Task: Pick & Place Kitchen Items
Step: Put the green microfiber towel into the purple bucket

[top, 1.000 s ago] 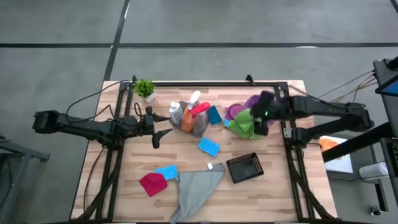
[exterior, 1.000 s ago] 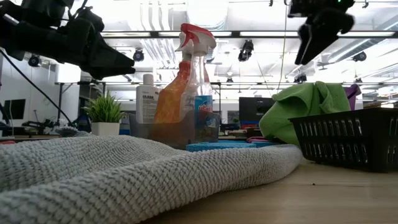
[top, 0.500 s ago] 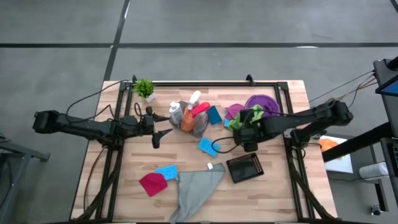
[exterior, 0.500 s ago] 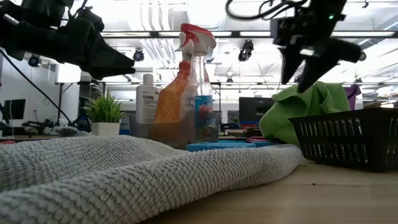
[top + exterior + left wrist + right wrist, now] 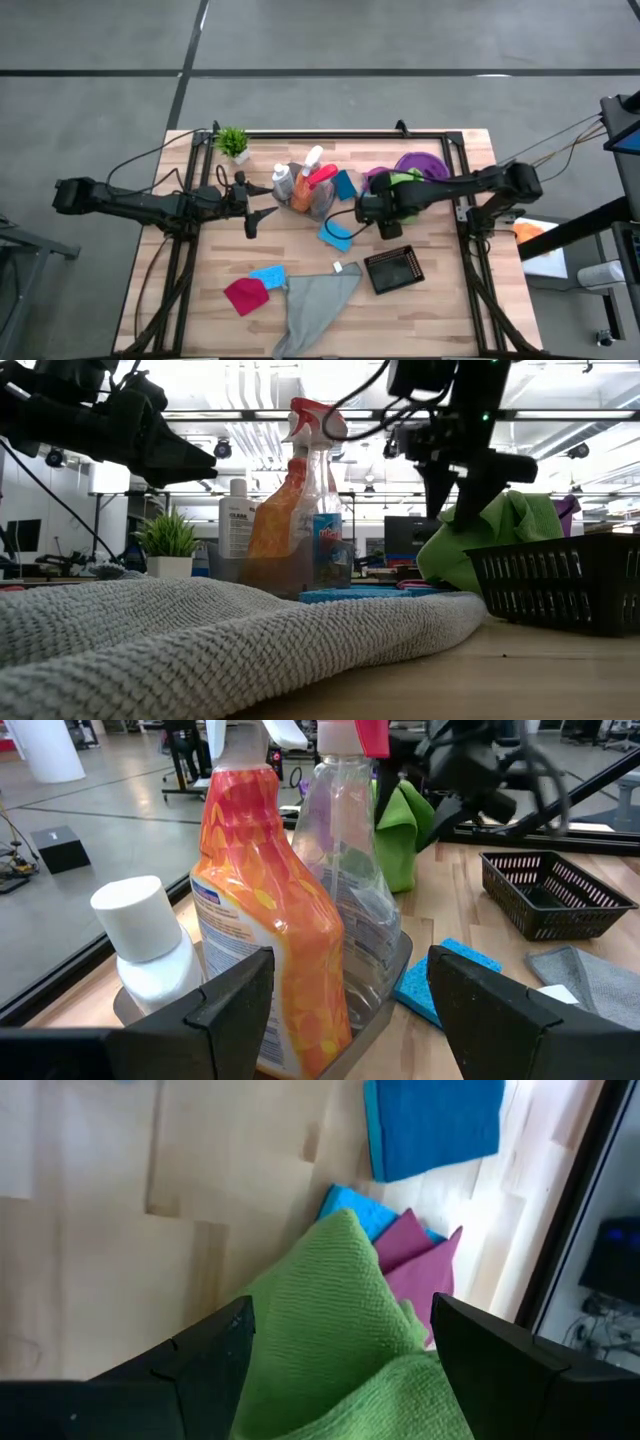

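Observation:
Three bottles stand in a grey tray (image 5: 396, 967) at the table's middle: white (image 5: 148, 950), orange-and-white (image 5: 265, 900) and a clear pink-trigger spray (image 5: 350, 870). My left gripper (image 5: 262, 208) is open and empty just left of them. My right gripper (image 5: 362, 210) is open, its fingers pointing down over the left edge of a green cloth (image 5: 340, 1310), which lies heaped on the table (image 5: 500, 540). A blue sponge (image 5: 335, 237) lies just near of the gripper. Another blue sponge (image 5: 435, 1125) and a magenta cloth (image 5: 420, 1245) lie beside the green cloth. My right gripper's open fingers (image 5: 470, 500) stand at the upper left edge of the green cloth (image 5: 445, 555), coming from above. Whether they touch it I cannot tell.
A black mesh basket (image 5: 393, 270) stands near right of centre. A grey cloth (image 5: 315, 300), a magenta cloth (image 5: 245, 295) and a blue sponge (image 5: 268, 275) lie near the front edge. A purple plate (image 5: 425, 163) and a potted plant (image 5: 233, 142) stand at the back.
My right gripper has gone toward the table's left edge and down, from above the green cloth's far right side to its left edge. It has stayed open. The left arm has kept still.

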